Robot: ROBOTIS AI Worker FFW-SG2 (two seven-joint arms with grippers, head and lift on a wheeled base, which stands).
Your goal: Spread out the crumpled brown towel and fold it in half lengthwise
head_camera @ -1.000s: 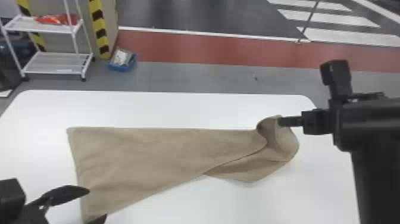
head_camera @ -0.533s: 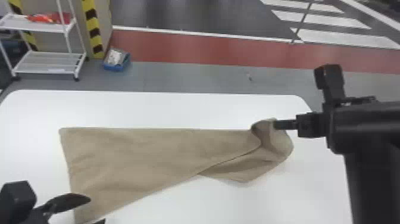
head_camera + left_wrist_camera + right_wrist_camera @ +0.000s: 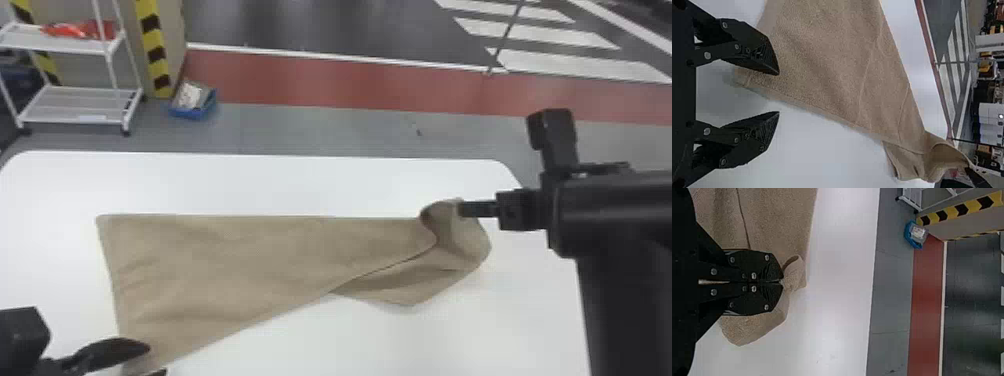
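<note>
Head view: the towel (image 3: 260, 260) is lying twisted across the table (image 3: 300, 185), and my right gripper (image 3: 462, 208) is pinching its curled end toward the table's right side. My left gripper (image 3: 157, 359) is lowering and closing at the table's near left.

Left wrist view: those fingers are standing apart by a towel corner; I'm favouring a low, square pinch there.

Right wrist view: fingers are closed on cloth, so I'm planning gentle, even tension to untwist it before folding.

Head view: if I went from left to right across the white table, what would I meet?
The open left gripper → the brown towel, partly spread, its right end bunched → the right gripper, pinching that bunched end.
</note>
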